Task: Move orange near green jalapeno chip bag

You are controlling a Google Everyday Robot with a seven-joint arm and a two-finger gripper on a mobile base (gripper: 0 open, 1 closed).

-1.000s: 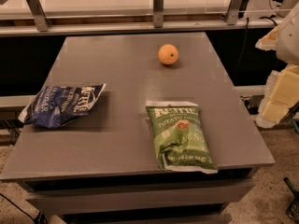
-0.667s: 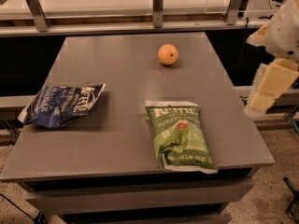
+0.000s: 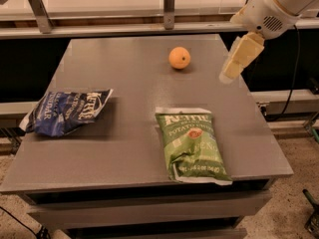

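Note:
The orange (image 3: 179, 58) sits on the far middle of the grey table (image 3: 134, 83). The green jalapeno chip bag (image 3: 192, 143) lies flat near the table's front edge, right of centre, well apart from the orange. My gripper (image 3: 228, 73) hangs from the white arm (image 3: 274, 6) at the upper right. It is above the table's right side, pointing down and left, to the right of the orange and not touching it. It holds nothing that I can see.
A dark blue chip bag (image 3: 67, 112) lies at the table's left edge. A metal rail with posts (image 3: 169, 4) runs behind the table. The floor (image 3: 299, 203) drops off past the right and front edges.
The arm and gripper have swung in from the right edge of the view, leftward over the table's right side, closer to the orange. The orange and both bags have not moved.

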